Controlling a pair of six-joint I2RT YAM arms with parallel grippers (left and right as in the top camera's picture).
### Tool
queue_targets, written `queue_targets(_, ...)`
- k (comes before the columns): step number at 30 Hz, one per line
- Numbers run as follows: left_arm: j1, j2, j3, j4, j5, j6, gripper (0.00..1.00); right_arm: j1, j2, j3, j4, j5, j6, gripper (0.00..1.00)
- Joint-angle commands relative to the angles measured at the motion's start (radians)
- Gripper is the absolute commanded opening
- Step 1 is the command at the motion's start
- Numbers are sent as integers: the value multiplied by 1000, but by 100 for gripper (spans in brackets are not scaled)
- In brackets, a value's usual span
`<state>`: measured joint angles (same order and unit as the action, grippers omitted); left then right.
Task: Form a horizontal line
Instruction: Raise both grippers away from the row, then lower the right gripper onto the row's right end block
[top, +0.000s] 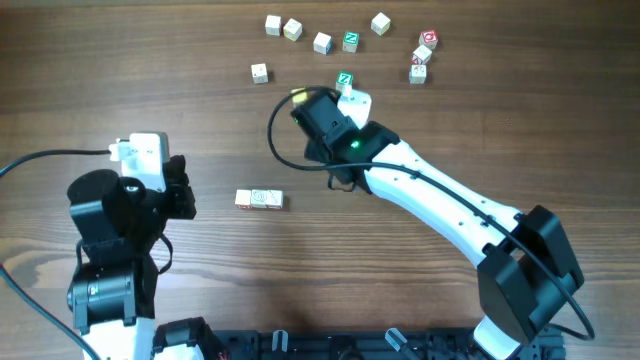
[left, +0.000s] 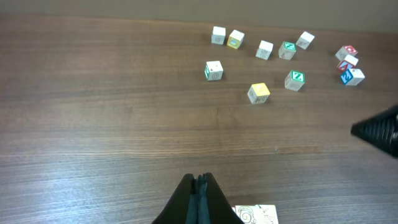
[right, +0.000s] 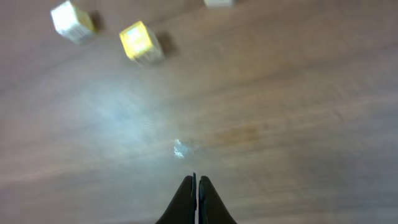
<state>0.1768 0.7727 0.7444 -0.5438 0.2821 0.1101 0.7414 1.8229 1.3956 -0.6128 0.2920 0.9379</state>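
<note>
The line (top: 260, 199) looks made, three cubes touching in a row, other cubes (top: 322, 42) loose well apart; left gripper (left: 199, 180) and right gripper (right: 196, 179) are both closed, empty.

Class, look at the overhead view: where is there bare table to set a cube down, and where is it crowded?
Bare: the wood between the three-cube row and the right arm, and the far-left corner left of the lone cube. Crowded: the far edge, where loose cubes scatter.
</note>
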Motion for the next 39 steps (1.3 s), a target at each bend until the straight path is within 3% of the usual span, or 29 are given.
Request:
queue_targets(1,5,17,3,0,11,-14,15,0,-5,-3,105,52,-48,5)
queue_targets(6,5,22,3,0,11,-14,30,0,74,-3,268,41,-101,5)
queue_targets(7,5,22,3,0,11,-14,46,0,109,-3,315,5,-106,5)
queue_targets(8,5,23,3,0,9,-14,86,0,124,-3,335,-26,-116,4)
queue_targets(9,5,23,3,0,0,-14,100,0,135,-3,356,-64,-137,5)
queue_targets(14,5,23,3,-9,-14,-14,100,0,150,-3,426,-216,-232,5)
queue_targets(20,5,23,3,-15,-14,-14,100,0,151,-3,411,-236,-227,5)
queue_targets(30,5,23,3,-16,-14,-14,100,-6,200,-3,436,-487,-194,5)
queue_targets(39,5,23,3,-16,-14,-14,100,-6,263,-3,451,-543,-166,4)
